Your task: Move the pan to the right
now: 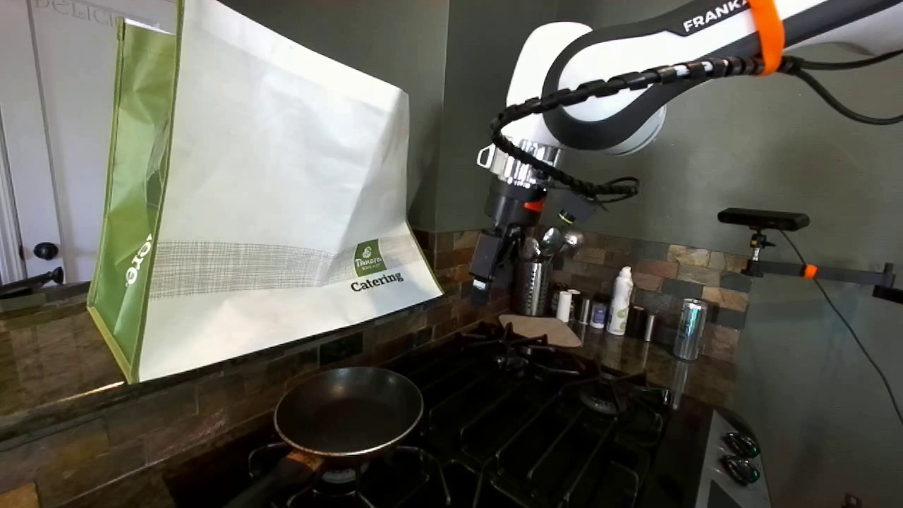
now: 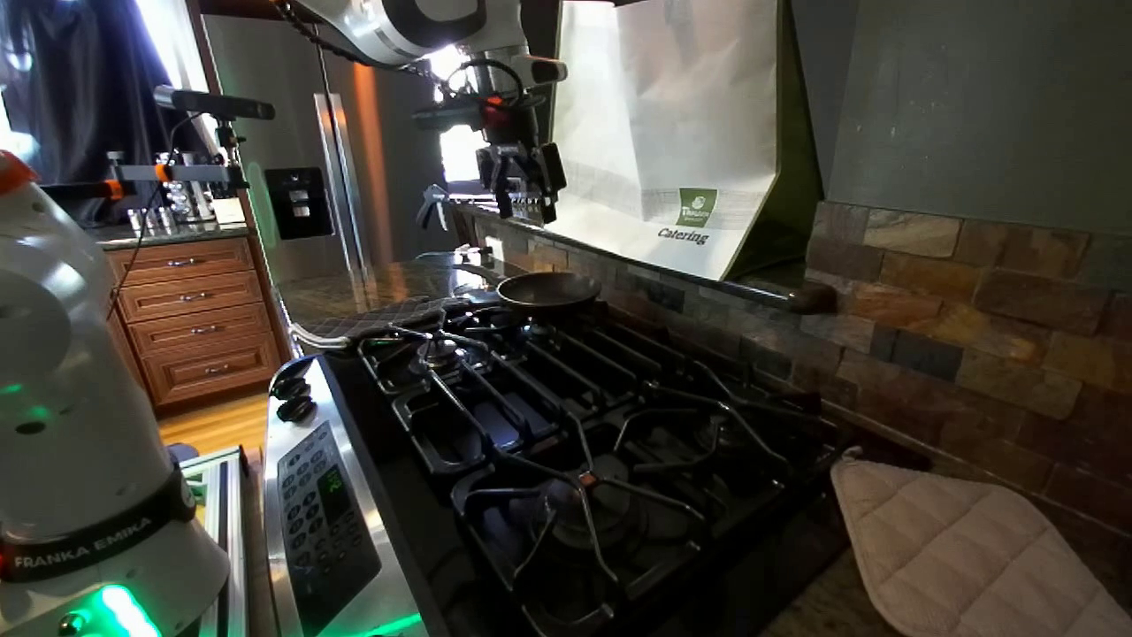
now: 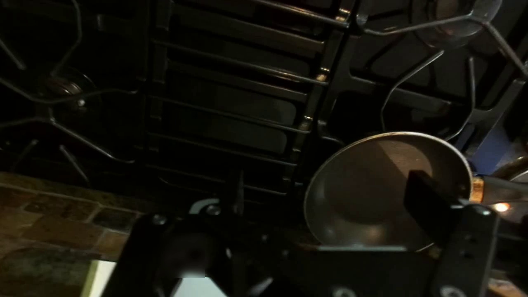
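Note:
The pan (image 1: 349, 416) is round, dark and shallow with a greyish-brown inside. It rests on a burner grate at one end of the stove, beside the tiled wall; it also shows at the far end in an exterior view (image 2: 550, 290). In the wrist view the pan (image 3: 363, 189) lies right of centre, with its handle pointing right. My gripper (image 2: 528, 211) hangs high above the stove, apart from the pan; it also shows in an exterior view (image 1: 487, 282). In the wrist view my gripper (image 3: 326, 183) has its fingers wide apart with nothing held; one finger covers part of the pan.
Black burner grates (image 2: 575, 433) cover the stove. A large catering bag (image 1: 282, 176) stands on the ledge behind the stove. A beige pot holder (image 2: 964, 540), a utensil holder (image 1: 532, 286) and bottles such as a white spray can (image 1: 621, 302) stand at the end away from the pan.

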Controlling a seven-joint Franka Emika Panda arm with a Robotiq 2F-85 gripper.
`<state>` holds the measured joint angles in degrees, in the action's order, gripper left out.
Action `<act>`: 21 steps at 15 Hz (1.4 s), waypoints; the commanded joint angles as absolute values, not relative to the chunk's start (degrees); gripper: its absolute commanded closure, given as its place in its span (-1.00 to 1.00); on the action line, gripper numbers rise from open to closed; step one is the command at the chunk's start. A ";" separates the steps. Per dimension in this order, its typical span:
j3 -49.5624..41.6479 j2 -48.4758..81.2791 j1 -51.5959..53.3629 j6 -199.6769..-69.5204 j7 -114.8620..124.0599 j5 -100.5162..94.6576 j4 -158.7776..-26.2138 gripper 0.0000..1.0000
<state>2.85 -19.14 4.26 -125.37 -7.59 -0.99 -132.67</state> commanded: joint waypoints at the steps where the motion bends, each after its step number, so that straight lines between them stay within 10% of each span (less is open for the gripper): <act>1: 4.61 -18.22 7.36 -126.04 -13.57 -2.32 -132.61 -1.00; 21: 6.28 -11.30 14.79 -130.81 -37.92 -3.40 -124.76 -1.00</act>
